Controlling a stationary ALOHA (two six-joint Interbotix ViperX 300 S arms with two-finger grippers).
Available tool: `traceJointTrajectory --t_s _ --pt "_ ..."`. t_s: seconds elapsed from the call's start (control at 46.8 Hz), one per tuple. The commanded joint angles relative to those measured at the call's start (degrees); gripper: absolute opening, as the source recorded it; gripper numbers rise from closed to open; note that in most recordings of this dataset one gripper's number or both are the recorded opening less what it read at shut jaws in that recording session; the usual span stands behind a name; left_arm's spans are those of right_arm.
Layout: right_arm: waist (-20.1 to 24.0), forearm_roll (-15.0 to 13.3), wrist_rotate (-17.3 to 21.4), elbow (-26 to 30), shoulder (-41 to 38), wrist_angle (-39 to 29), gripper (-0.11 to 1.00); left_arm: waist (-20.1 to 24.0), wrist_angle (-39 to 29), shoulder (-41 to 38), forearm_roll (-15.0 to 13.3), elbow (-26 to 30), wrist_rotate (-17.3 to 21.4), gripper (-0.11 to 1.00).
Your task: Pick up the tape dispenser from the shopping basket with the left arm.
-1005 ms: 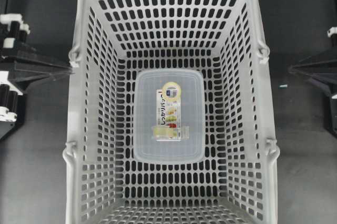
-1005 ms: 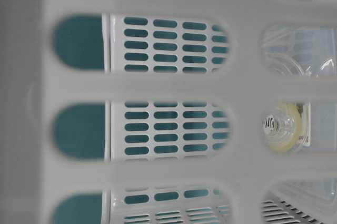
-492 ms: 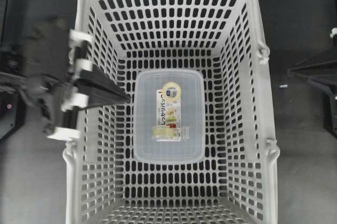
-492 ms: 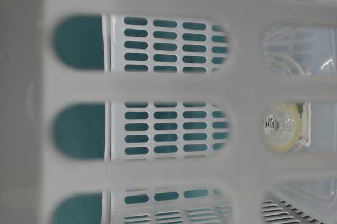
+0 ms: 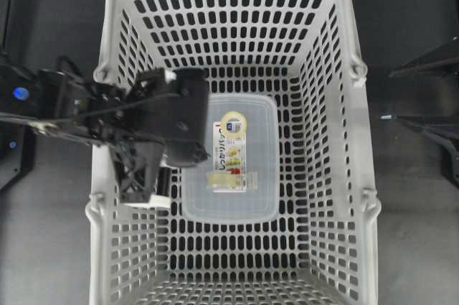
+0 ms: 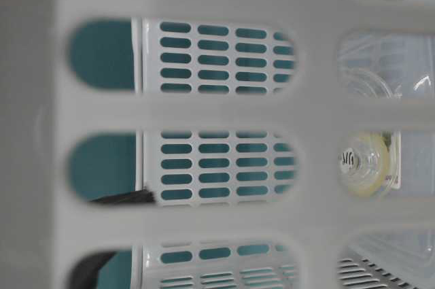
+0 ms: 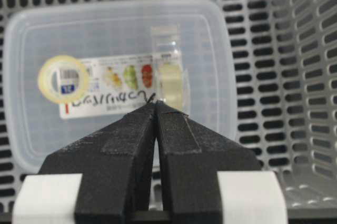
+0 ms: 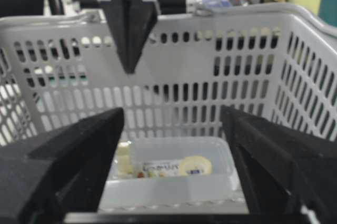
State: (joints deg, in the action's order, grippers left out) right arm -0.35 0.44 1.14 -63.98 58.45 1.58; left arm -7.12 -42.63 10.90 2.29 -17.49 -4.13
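A flat clear box with a white-yellow label and a round yellow sticker lies on the floor of the grey shopping basket (image 5: 109, 47). My left arm reaches over the basket's left wall. Its gripper (image 5: 199, 153) points down inside the basket, above the box's left side. In the left wrist view the gripper (image 7: 155, 104) is shut and empty, its tips over the label of the box (image 7: 105, 29). The right wrist view shows it (image 8: 129, 66) hanging at rim height, well above the box (image 8: 174, 174). My right gripper (image 8: 172, 113) is open and empty.
The basket's slotted walls (image 7: 295, 76) stand close round the box on all sides. The right gripper (image 5: 389, 95) stays outside the basket's right wall. In the table-level view the basket wall (image 6: 204, 112) fills the frame, with the box's yellow sticker (image 6: 363, 163) behind a slot.
My left arm has swung from outside the basket over its left wall and tipped down above the box, jaws shut throughout. The right gripper's fingers have shifted a little. The box has not moved.
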Motion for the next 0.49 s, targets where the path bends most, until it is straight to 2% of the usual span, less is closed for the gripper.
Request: traceJointTrajectory --t_s 0.0,0.107,0.15,0.235,0.364,0.47 --pt "0.00 0.18 0.09 1.32 -0.26 0.62 0.70 -0.26 0.00 -0.26 0.26 1.93 0.09 0.00" --pt "0.00 0.18 0.09 1.41 -0.35 0.79 0.70 -0.26 -0.18 -1.49 0.18 2.64 -0.26 0.01" --pt "0.00 0.18 0.09 1.32 -0.26 0.88 0.70 -0.18 -0.26 -2.29 0.18 3.08 -0.35 0.06" --pt "0.00 0.18 0.09 1.32 -0.26 1.14 0.70 -0.44 -0.44 -4.13 0.18 4.22 -0.35 0.27" --pt "0.00 0.18 0.09 1.32 -0.26 1.41 0.70 -0.44 -1.85 -8.35 0.18 6.06 -1.85 0.67" --pt "0.00 0.18 0.09 1.14 -0.35 1.41 0.70 -0.44 -2.99 -11.60 0.18 6.94 -4.04 0.88"
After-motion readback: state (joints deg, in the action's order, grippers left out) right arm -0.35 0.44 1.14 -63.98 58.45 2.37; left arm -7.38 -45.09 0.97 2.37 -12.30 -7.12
